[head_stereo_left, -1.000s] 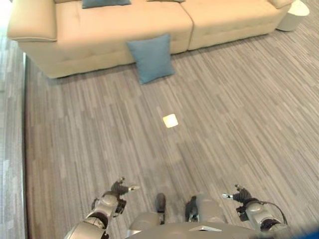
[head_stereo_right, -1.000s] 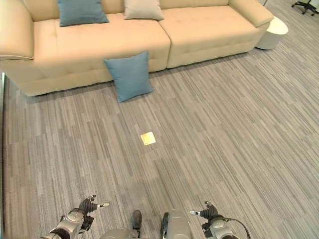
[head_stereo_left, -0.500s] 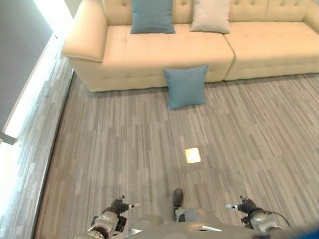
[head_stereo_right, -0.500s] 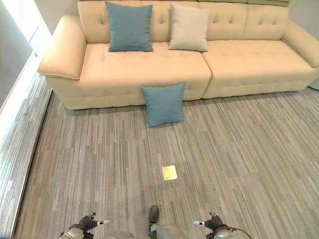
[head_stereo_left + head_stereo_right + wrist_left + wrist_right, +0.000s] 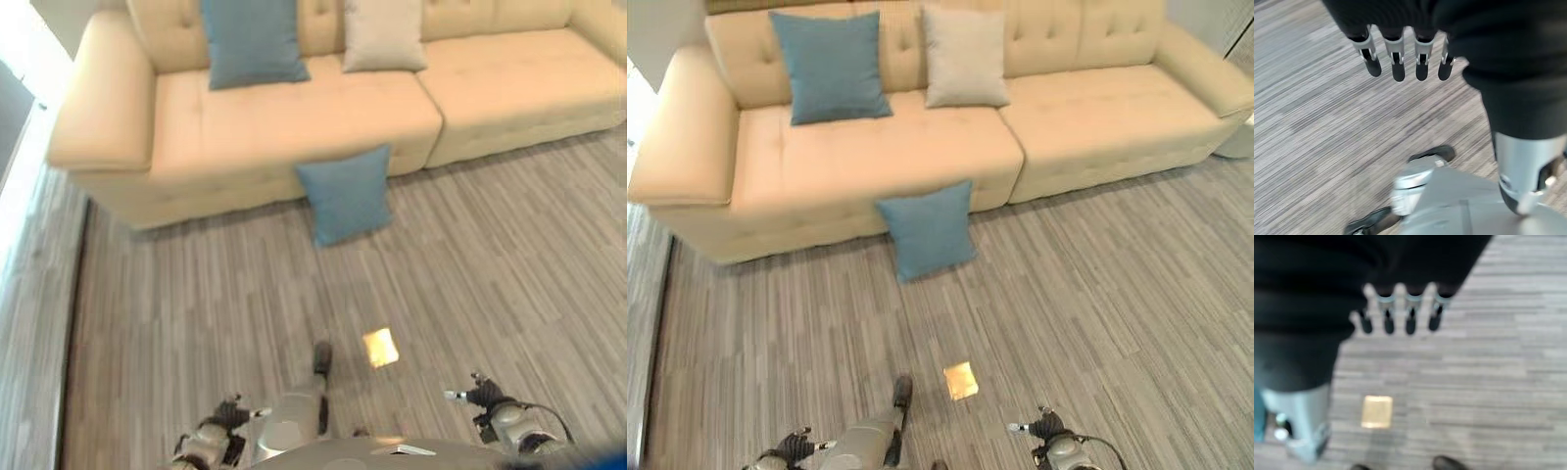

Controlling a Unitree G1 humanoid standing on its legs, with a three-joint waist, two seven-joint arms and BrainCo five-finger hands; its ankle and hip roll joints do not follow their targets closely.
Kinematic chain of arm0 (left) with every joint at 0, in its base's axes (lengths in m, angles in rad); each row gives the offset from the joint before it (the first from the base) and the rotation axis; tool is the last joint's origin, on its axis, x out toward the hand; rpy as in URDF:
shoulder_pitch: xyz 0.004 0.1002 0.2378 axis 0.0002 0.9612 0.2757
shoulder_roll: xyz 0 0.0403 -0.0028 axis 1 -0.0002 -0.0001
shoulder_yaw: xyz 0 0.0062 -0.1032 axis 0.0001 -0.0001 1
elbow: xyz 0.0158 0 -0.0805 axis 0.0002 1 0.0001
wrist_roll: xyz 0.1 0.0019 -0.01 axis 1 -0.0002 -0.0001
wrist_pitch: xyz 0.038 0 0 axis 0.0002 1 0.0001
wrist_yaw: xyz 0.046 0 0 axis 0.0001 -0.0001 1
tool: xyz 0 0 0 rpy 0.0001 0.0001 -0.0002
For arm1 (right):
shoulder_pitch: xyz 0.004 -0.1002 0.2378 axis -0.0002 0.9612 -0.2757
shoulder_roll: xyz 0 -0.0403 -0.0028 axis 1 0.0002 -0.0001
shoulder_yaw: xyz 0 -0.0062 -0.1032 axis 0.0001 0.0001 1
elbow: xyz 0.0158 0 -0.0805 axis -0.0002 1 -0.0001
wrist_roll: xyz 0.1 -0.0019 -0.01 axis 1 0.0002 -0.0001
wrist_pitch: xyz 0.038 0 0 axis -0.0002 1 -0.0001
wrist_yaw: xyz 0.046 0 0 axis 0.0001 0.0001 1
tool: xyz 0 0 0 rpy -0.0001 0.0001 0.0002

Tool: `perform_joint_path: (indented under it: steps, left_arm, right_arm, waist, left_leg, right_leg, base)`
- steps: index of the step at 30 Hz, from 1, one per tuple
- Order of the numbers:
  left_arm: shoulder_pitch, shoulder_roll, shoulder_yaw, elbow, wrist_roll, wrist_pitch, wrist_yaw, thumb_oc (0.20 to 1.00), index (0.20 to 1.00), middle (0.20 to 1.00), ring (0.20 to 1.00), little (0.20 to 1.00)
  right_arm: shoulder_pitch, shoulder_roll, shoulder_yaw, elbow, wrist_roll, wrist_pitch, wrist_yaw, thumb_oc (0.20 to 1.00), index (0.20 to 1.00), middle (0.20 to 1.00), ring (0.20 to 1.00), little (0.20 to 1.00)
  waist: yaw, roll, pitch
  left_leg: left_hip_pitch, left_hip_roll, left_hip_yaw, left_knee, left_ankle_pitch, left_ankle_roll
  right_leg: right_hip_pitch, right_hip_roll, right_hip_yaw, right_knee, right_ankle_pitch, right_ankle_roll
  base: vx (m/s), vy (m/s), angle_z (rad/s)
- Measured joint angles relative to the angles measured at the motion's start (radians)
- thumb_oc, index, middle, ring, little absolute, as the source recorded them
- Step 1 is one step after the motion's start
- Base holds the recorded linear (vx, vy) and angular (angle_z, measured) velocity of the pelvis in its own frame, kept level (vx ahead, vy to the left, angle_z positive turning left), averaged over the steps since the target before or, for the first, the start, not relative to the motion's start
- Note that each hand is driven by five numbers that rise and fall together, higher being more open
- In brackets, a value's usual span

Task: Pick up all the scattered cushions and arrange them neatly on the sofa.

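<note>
While both hands hang well above the floor, the left eye view puts the blue cushion on the floor (image 5: 345, 194) well ahead of them, propped against the front of the cream sofa (image 5: 294, 122); left hand (image 5: 227, 419) and right hand (image 5: 480, 394) sit at the bottom edge, far from it, nothing in either. On the seat stand an upright blue cushion (image 5: 253, 41) and a beige cushion (image 5: 383, 35) beside it, both leaning on the backrest. A small yellow square patch (image 5: 380, 347) lies on the grey striped carpet between the hands and the floor cushion. Right eye view: same layout, floor cushion touching the sofa base below the gap between the two seated cushions. Left wrist view: fingers (image 5: 1396, 61) straight, spread loosely, empty, over bare carpet. Right wrist view: fingers (image 5: 1388, 316) straight and relaxed, empty, with the yellow patch on the carpet beyond them. No writing readable anywhere.
</note>
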Motion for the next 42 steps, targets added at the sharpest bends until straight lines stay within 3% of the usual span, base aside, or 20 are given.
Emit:
perform_joint_path:
  steps: [2, 3, 4, 6, 8, 12, 14, 16, 18, 21, 24, 26, 27, 30, 31, 34, 36, 37, 39, 42]
  left_arm:
    - [-0.036, 0.013, -0.002, -0.001, 0.000, -0.001, 0.000, 1.000, 1.000, 1.000, 1.000, 1.000]
    - [-0.088, 0.012, -0.004, -0.001, 0.000, 0.000, 0.000, 1.000, 1.000, 1.000, 1.000, 1.000]
    - [-0.087, 0.012, -0.004, 0.002, 0.000, 0.001, 0.001, 1.000, 1.000, 1.000, 1.000, 1.000]
    - [-0.096, 0.011, -0.005, -0.002, 0.000, -0.008, 0.001, 1.000, 1.000, 1.000, 1.000, 1.000]
    - [-0.095, 0.011, -0.004, -0.001, 0.000, -0.007, 0.002, 1.000, 1.000, 1.000, 1.000, 1.000]
    - [-0.063, 0.007, -0.002, 0.023, 0.000, 0.003, 0.001, 1.000, 1.000, 1.000, 1.000, 1.000]
    - [-0.053, 0.006, -0.003, 0.023, 0.000, 0.003, 0.001, 1.000, 1.000, 1.000, 1.000, 1.000]
    - [-0.053, 0.002, -0.003, 0.018, 0.001, 0.001, 0.001, 1.000, 1.000, 1.000, 1.000, 1.000]
    - [-0.048, -0.005, -0.002, 0.021, 0.003, -0.001, -0.001, 1.000, 1.000, 1.000, 1.000, 1.000]
    - [-0.031, -0.008, 0.000, 0.022, 0.003, -0.001, 0.000, 1.000, 1.000, 1.000, 1.000, 1.000]
    - [-0.026, -0.018, 0.012, 0.026, 0.002, -0.001, -0.005, 1.000, 1.000, 1.000, 1.000, 1.000]
    - [-0.030, -0.020, 0.019, 0.025, 0.001, -0.002, -0.006, 1.000, 1.000, 1.000, 1.000, 1.000]
    - [-0.064, -0.019, 0.006, 0.021, 0.000, -0.002, -0.006, 1.000, 1.000, 1.000, 1.000, 1.000]
    - [-0.079, -0.014, 0.003, -0.002, 0.000, -0.004, -0.006, 1.000, 1.000, 1.000, 1.000, 1.000]
    - [-0.083, -0.009, -0.002, -0.003, 0.001, -0.003, -0.006, 1.000, 1.000, 1.000, 1.000, 1.000]
    - [-0.088, -0.013, -0.003, -0.005, 0.001, -0.003, -0.007, 1.000, 1.000, 1.000, 1.000, 1.000]
    - [-0.051, -0.024, -0.001, -0.002, 0.001, 0.000, -0.008, 1.000, 1.000, 1.000, 1.000, 1.000]
    - [-0.027, -0.022, -0.001, 0.003, 0.002, 0.001, -0.008, 1.000, 1.000, 1.000, 1.000, 1.000]
    - [-0.018, -0.006, -0.001, -0.001, 0.002, 0.002, -0.009, 1.000, 1.000, 1.000, 1.000, 1.000]
    - [-0.036, 0.015, -0.001, -0.002, 0.002, 0.003, -0.008, 1.000, 1.000, 1.000, 1.000, 1.000]
  right_arm:
    - [0.007, 0.004, 0.002, -0.009, -0.001, 0.000, 0.001, 1.000, 1.000, 1.000, 1.000, 1.000]
    - [-0.011, -0.005, 0.001, -0.053, -0.001, 0.001, 0.000, 1.000, 1.000, 1.000, 1.000, 1.000]
    - [-0.012, -0.004, 0.000, -0.074, -0.001, -0.002, 0.000, 1.000, 1.000, 1.000, 1.000, 1.000]
    - [-0.013, 0.003, 0.010, -0.090, -0.003, -0.003, 0.002, 1.000, 1.000, 1.000, 1.000, 1.000]
    - [-0.015, 0.001, 0.019, -0.099, -0.005, -0.005, 0.002, 1.000, 1.000, 1.000, 1.000, 1.000]
    - [-0.011, 0.000, 0.021, -0.109, -0.019, 0.004, 0.001, 1.000, 1.000, 1.000, 1.000, 1.000]
    - [-0.010, 0.000, 0.019, -0.104, -0.023, 0.004, 0.001, 1.000, 1.000, 1.000, 1.000, 1.000]
    - [-0.013, -0.002, 0.012, -0.087, -0.031, 0.003, 0.000, 1.000, 1.000, 1.000, 1.000, 1.000]
    - [-0.017, -0.004, 0.004, -0.071, -0.036, 0.003, 0.000, 1.000, 1.000, 1.000, 1.000, 1.000]
    - [-0.014, -0.012, -0.001, -0.072, -0.037, 0.001, 0.000, 1.000, 1.000, 1.000, 1.000, 1.000]
    - [-0.017, -0.020, 0.005, -0.078, -0.036, 0.000, -0.002, 1.000, 1.000, 1.000, 1.000, 1.000]
    - [-0.022, -0.015, 0.009, -0.079, -0.035, -0.001, -0.002, 1.000, 1.000, 1.000, 1.000, 1.000]
    - [-0.024, -0.014, 0.010, -0.060, -0.032, 0.003, -0.002, 1.000, 1.000, 1.000, 1.000, 1.000]
    - [-0.025, -0.017, 0.013, -0.052, -0.025, 0.001, -0.004, 1.000, 1.000, 1.000, 1.000, 1.000]
    - [-0.026, -0.022, 0.015, -0.046, -0.022, 0.002, -0.006, 1.000, 1.000, 1.000, 1.000, 1.000]
    - [-0.020, -0.029, 0.014, -0.047, -0.009, 0.001, -0.007, 1.000, 1.000, 1.000, 1.000, 1.000]
    - [-0.009, -0.043, 0.013, -0.048, -0.007, 0.000, -0.006, 1.000, 1.000, 1.000, 1.000, 1.000]
    - [0.005, -0.038, 0.010, -0.041, -0.007, 0.000, -0.008, 1.000, 1.000, 1.000, 1.000, 1.000]
    - [0.013, -0.019, 0.003, -0.040, -0.008, 0.001, -0.005, 1.000, 1.000, 1.000, 1.000, 1.000]
    - [0.008, -0.009, 0.003, -0.052, -0.009, -0.006, -0.002, 1.000, 1.000, 1.000, 1.000, 1.000]
  waist:
    - [-0.006, -0.016, -0.025]
    - [-0.015, 0.003, -0.012]
    - [-0.020, 0.011, -0.009]
    - [-0.020, 0.031, -0.010]
    - [-0.026, 0.033, -0.010]
    - [-0.059, 0.031, -0.006]
    - [-0.067, 0.027, -0.003]
    - [-0.067, 0.028, -0.001]
    - [-0.067, 0.051, 0.005]
    - [-0.057, 0.045, 0.002]
    - [-0.034, 0.019, 0.004]
    - [-0.031, 0.005, 0.012]
    - [-0.019, -0.027, 0.036]
    - [-0.015, -0.045, 0.057]
    - [-0.020, -0.039, 0.061]
    - [-0.024, -0.007, 0.063]
    - [-0.019, 0.054, 0.038]
    - [-0.020, 0.061, 0.033]
    - [-0.029, 0.031, 0.012]
    - [-0.013, 0.010, 0.003]
  left_leg:
    - [0.024, -0.016, 0.001, -0.003, -0.034, 0.022]
    - [0.070, -0.017, 0.005, -0.019, -0.065, 0.048]
    - [0.094, -0.017, 0.017, -0.024, -0.059, 0.032]
    - [0.142, -0.013, 0.019, -0.024, -0.109, -0.012]
    - [0.176, -0.013, 0.023, -0.025, -0.138, -0.019]
    - [0.236, -0.023, -0.002, -0.022, -0.203, -0.033]
    - [0.269, -0.027, -0.011, -0.021, -0.203, -0.024]
    - [0.296, -0.023, -0.020, -0.009, -0.223, -0.056]
    - [0.335, 0.004, -0.047, 0.009, -0.245, -0.090]
    - [0.312, 0.016, -0.030, 0.160, -0.263, -0.121]
    - [0.139, 0.011, -0.009, 0.543, -0.277, -0.168]
    - [0.072, 0.035, -0.011, 0.623, -0.309, -0.179]
    - [-0.011, 0.066, 0.004, 0.608, -0.315, -0.170]
    - [-0.065, 0.090, 0.021, 0.445, -0.301, -0.169]
    - [-0.078, 0.091, 0.041, 0.313, -0.260, -0.165]
    - [-0.087, 0.097, 0.123, 0.199, -0.165, -0.162]
    - [-0.037, 0.112, 0.132, 0.115, -0.097, -0.133]
    - [-0.001, 0.107, 0.127, 0.081, -0.064, -0.054]
    - [0.056, 0.063, 0.125, 0.021, -0.072, -0.046]
    - [0.083, 0.040, 0.129, -0.003, -0.072, -0.034]
  right_leg:
    - [-0.099, -0.033, -0.019, 0.168, -0.032, 0.027]
    - [-0.232, -0.078, -0.067, 0.384, -0.045, 0.046]
    - [-0.271, -0.090, -0.085, 0.416, -0.047, 0.050]
    - [-0.335, -0.111, -0.120, 0.353, -0.044, 0.041]
    - [-0.391, -0.118, -0.163, 0.224, -0.007, 0.023]
    - [-0.467, -0.085, -0.178, -0.068, 0.239, 0.021]
    - [-0.450, -0.080, -0.179, -0.091, 0.302, -0.002]
    - [-0.414, -0.077, -0.181, -0.097, 0.370, -0.048]
    - [-0.352, -0.051, -0.185, -0.112, 0.383, -0.069]
    - [-0.248, -0.031, -0.184, -0.192, 0.376, -0.130]
    - [-0.184, -0.032, -0.169, -0.253, 0.368, -0.172]
    - [-0.160, -0.029, -0.173, -0.258, 0.343, -0.206]
    - [-0.128, -0.033, -0.182, -0.279, 0.297, -0.278]
    - [-0.092, -0.037, -0.213, -0.288, 0.299, -0.235]
    - [-0.067, -0.035, -0.235, -0.291, 0.279, -0.207]
    - [-0.031, -0.020, -0.238, -0.289, 0.245, -0.182]
    - [0.001, 0.016, -0.216, -0.283, 0.215, -0.137]
    - [0.018, 0.019, -0.209, -0.268, 0.183, -0.114]
    - [-0.002, -0.041, -0.191, -0.175, 0.122, -0.045]
    - [-0.038, -0.067, -0.177, -0.101, 0.052, -0.015]
  base:
    - [0.20, 0.149, -0.15]
    - [0.29, 0.106, -0.14]
    - [0.25, 0.030, -0.20]
    - [0.25, 0.001, -0.10]
    - [0.26, -0.025, -0.05]
    - [0.26, -0.081, 0.13]
    - [0.21, -0.113, 0.30]
    - [0.32, -0.185, 0.28]
    - [0.27, -0.217, 0.29]
    - [0.12, -0.163, 0.07]
    - [0.06, -0.110, -0.19]
    - [0.18, -0.095, 0.13]
    - [0.19, -0.012, 0.34]
    - [0.21, 0.044, 0.20]
    - [0.17, 0.070, 0.30]
    - [0.19, 0.120, 0.12]
    - [0.18, 0.133, -0.22]
    - [0.11, 0.092, 0.05]
    - [0.12, 0.123, 0.14]
    - [0.09, 0.140, -0.05]
